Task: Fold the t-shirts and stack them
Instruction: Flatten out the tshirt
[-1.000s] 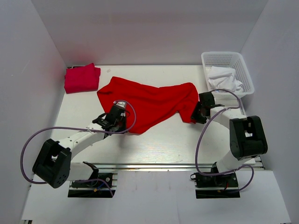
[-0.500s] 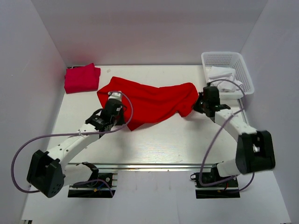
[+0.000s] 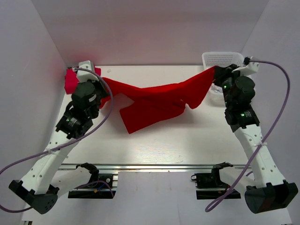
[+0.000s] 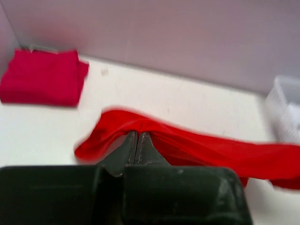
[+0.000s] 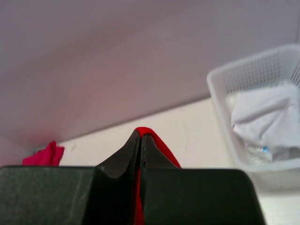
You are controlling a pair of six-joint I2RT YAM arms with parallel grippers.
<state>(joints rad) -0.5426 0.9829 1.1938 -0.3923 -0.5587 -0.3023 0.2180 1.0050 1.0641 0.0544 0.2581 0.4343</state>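
The bright red t-shirt (image 3: 154, 101) hangs stretched between both grippers above the table, its lower part draping down in the middle. My left gripper (image 3: 101, 80) is shut on its left end; in the left wrist view the jaws (image 4: 136, 135) pinch the red cloth (image 4: 211, 150). My right gripper (image 3: 213, 70) is shut on its right end; in the right wrist view the cloth (image 5: 161, 145) pokes out past the shut gripper (image 5: 140, 133). The pinkish crimson t-shirt (image 3: 71, 79) lies folded at the back left, also in the left wrist view (image 4: 42, 77).
A white mesh basket (image 3: 225, 58) with white cloth (image 5: 262, 115) stands at the back right, close behind my right gripper. White walls enclose the table on three sides.
Both arms have risen from the table and moved apart toward the back corners, lifting the red t-shirt and stretching it out between them.
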